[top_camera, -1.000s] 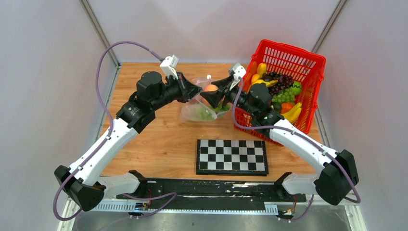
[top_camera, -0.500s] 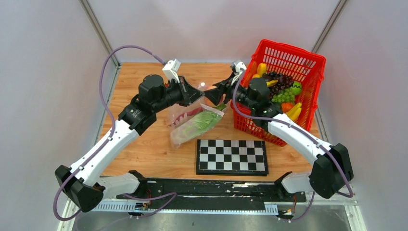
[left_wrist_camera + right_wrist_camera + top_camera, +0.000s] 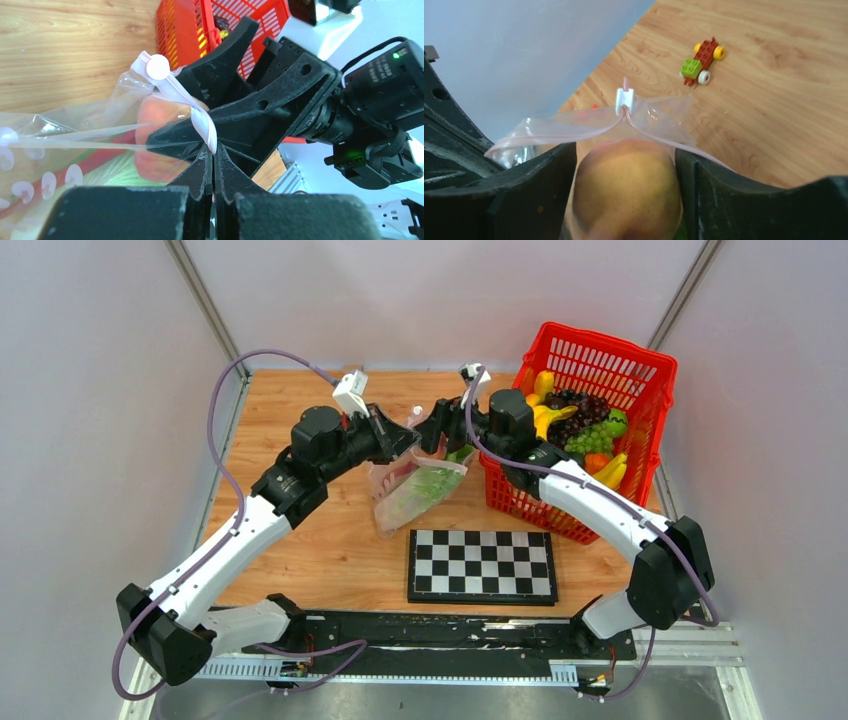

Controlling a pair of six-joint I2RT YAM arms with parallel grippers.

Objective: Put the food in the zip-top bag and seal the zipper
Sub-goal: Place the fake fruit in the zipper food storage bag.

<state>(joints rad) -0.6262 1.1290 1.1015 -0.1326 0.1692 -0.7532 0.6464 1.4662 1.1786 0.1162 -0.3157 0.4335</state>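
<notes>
The clear dotted zip-top bag (image 3: 412,492) hangs between the two grippers above the table, with green lettuce (image 3: 428,483) inside. My left gripper (image 3: 408,440) is shut on the pale pink zipper strip (image 3: 186,101) at the bag's mouth, pinching it at the fingertips (image 3: 214,152). My right gripper (image 3: 432,432) is opening around a peach-coloured fruit (image 3: 626,190) in the open mouth, between the two zipper strips (image 3: 574,131). The white slider (image 3: 625,97) sits at the far end of the mouth. The peach also shows through the plastic in the left wrist view (image 3: 160,145).
A red mesh basket (image 3: 640,370) with grapes, bananas and other toy food stands at the back right, close behind the right arm. A chessboard (image 3: 481,565) lies at the front middle. A small toy-brick car (image 3: 702,62) lies on the wood beyond the bag.
The right gripper has opened a little more around the peach, in the bag's mouth. The left gripper kept hold of the strip, and the bag has swung down to hang below the grippers.
</notes>
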